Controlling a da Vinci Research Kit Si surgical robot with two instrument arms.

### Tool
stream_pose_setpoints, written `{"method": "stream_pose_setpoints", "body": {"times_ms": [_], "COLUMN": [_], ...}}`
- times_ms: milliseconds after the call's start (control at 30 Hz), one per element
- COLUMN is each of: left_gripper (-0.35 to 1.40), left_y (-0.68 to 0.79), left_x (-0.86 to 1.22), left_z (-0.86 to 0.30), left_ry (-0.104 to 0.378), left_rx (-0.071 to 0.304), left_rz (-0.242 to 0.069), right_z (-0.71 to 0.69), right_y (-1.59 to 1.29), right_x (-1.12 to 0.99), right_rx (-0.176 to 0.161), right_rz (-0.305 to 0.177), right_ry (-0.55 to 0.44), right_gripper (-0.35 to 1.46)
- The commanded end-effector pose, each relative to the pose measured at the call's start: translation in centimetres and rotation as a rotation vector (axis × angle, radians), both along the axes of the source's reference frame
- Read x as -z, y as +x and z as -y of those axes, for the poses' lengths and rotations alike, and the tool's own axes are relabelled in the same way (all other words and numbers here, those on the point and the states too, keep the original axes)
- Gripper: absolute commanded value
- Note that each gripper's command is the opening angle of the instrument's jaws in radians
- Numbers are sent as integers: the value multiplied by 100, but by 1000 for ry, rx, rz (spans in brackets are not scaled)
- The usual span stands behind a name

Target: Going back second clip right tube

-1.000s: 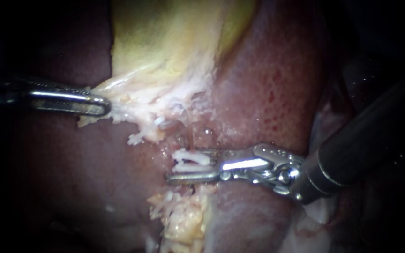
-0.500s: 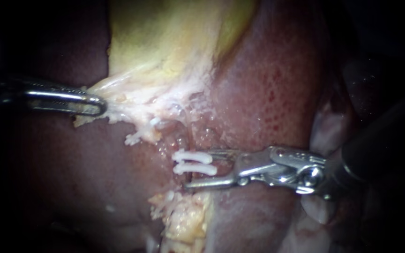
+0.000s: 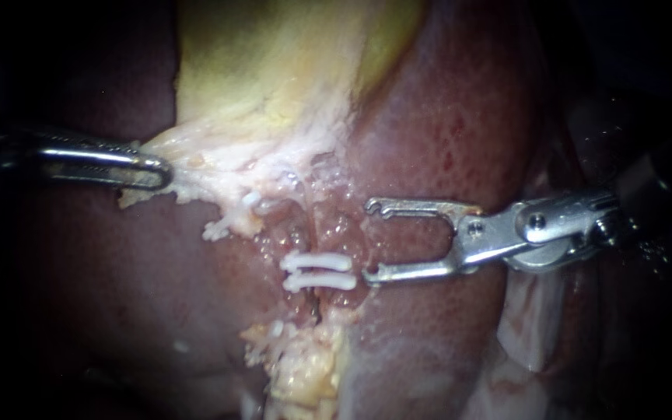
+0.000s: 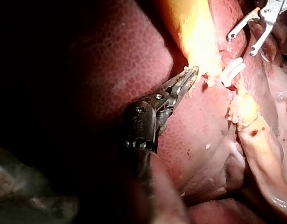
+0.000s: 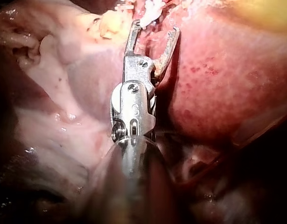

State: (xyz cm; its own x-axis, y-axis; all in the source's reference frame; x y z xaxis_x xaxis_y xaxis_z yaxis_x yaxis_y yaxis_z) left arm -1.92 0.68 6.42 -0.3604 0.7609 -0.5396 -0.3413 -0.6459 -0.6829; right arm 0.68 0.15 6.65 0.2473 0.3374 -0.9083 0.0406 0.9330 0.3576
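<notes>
**Left instrument** (image 3: 163, 171): enters from the view's left, shaft approx. level. Jaws closed on pale tissue (image 3: 196, 167) at the lower edge of the gallbladder (image 3: 274, 62), w/ no gap between them. Left wrist view agrees: left instrument (image 4: 191, 73) has its jaws together, tip buried in the yellow-white fringe.

**Right instrument** (image 3: 367, 239): enters from the right, jaws wide open and holding nothing, lying over the liver (image 3: 445, 132). Upper jaw tip is hooked and clear of the tissue fringe. Lower jaw tip is just beside the right end of the lower clip; can't tell if they touch. Right wrist view: right instrument (image 5: 156, 27) w/ jaws spread, liver surface showing between them. Also seen in left wrist view (image 4: 241, 44), open, beyond the clips.

**Clips** (image 3: 319, 271): two white clips, parallel and close together, one just above the other, lying crosswise on the tube (image 3: 299, 233) below the gallbladder fringe. Both sit outside the open jaws, ahead of the tips. In left wrist view the clips (image 4: 233, 71) lie side by side, between the two instruments' tips.

**Tube:** mostly hidden by pale tissue and the clips. Which tube it is can't be confirmed.

Lumpy yellow fat (image 3: 305, 365) lies below the clips.
</notes>
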Motion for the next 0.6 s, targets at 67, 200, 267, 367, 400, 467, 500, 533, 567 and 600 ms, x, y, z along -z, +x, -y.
{"method": "stream_pose_setpoints", "body": {"times_ms": [67,200,267,367,400,467,500,533,567,600], "left_gripper": [-35,-35,-35,-35,-35,-35,-35,-35,-35,-35], "left_y": [0,1,0,0,-1,-2,-3,-4,-6,-7], "left_x": [0,-1,-2,-2,-2,-3,-4,-6,-7,-8], "left_z": [0,-1,-1,-2,-2,-2,-2,-1,-1,-1], "left_ry": [0,0,0,0,0,0,5,4,3,3], "left_rx": [0,0,0,0,0,1,4,5,6,5], "left_rz": [0,0,0,0,0,-1,-1,-2,-3,-6], "right_z": [-2,-6,-8,-10,-10,-10,-9,-9,-9,-8], "right_y": [-5,-12,-13,-16,-16,-18,-19,-19,-20,-20], "right_x": [8,20,25,30,31,32,33,33,34,34], "right_rx": [5,31,64,107,113,117,118,119,119,120], "right_rz": [-3,18,63,123,133,137,137,137,136,136], "right_ry": [-7,-31,-44,-53,-53,-53,-53,-53,-53,-53], "right_gripper": [50,50,50,49,49,49,49,49,49,49]}}
